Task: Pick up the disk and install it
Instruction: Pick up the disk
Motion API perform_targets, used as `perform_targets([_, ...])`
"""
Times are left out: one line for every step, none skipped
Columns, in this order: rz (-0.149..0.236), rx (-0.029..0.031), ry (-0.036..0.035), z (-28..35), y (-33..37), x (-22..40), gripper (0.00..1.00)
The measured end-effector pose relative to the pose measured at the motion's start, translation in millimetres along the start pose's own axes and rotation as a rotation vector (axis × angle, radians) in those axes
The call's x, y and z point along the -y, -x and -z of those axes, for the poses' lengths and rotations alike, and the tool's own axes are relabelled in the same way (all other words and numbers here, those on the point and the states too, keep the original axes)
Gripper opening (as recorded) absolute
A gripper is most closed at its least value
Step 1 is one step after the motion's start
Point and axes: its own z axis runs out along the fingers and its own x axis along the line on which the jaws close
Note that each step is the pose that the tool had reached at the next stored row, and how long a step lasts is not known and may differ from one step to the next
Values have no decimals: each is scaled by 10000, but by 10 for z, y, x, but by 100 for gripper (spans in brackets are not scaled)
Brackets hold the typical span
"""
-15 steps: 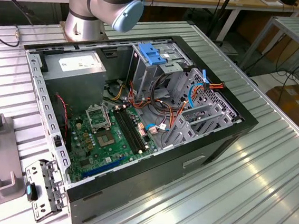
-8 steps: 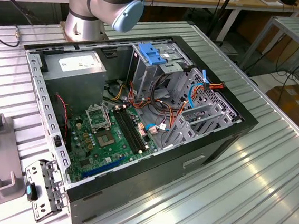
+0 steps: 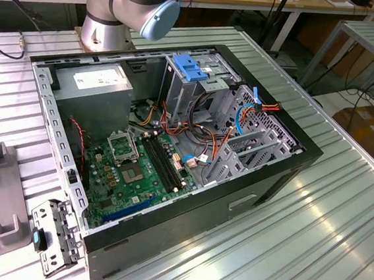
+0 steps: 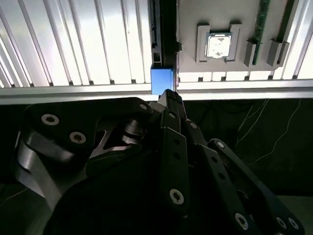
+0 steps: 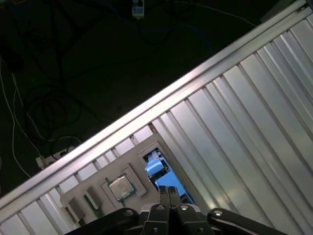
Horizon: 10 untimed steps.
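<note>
The disk point(image 4: 161, 81) stands on edge in a slot of a grey holder plate point(image 4: 193, 66), showing its bright blue carrier end and a thin dark body. In the first wrist view the disk point(image 5: 155, 168) sits in the same plate point(image 5: 136, 155). My gripper point(image 4: 168, 94) hangs above it, black fingertips pressed together and lined up with the blue end. In the first wrist view the gripper point(image 5: 168, 190) is shut, with nothing seen between its fingers. The open computer case point(image 3: 173, 145) lies on the table with its metal drive cage point(image 3: 252, 146) on the exterior view's right.
A processor chip point(image 4: 218, 46) rests in another pocket of the plate, also seen as the chip point(image 5: 121, 187). The ribbed table's edge point(image 4: 73, 90) runs close by, with dark floor and cables beyond. A light blue latch piece point(image 3: 189, 68) tops the case. The arm's base point(image 3: 108, 26) stands behind the case.
</note>
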Motion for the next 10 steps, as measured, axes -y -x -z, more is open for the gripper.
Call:
perform_targets([277,-12,5,0,0,0,11])
perform_targets([576,-24,11,-1,0,0,11])
perform_targets([762,-32,14,-1,0,0,11])
perform_targets([985,-41,19,-2,0,0,11])
perform_targets([1171,-49,22,-1,0,0,11])
perform_targets([1426,-60,27,-2,0,0,11])
perform_targets([1646,-69,31,-2,0,0,11])
perform_targets([1688,-71,32,-2,0,0,11])
perform_targets([1702,-71,32,-2,0,0,11])
perform_targets([1704,-71,32,-2,0,0,11])
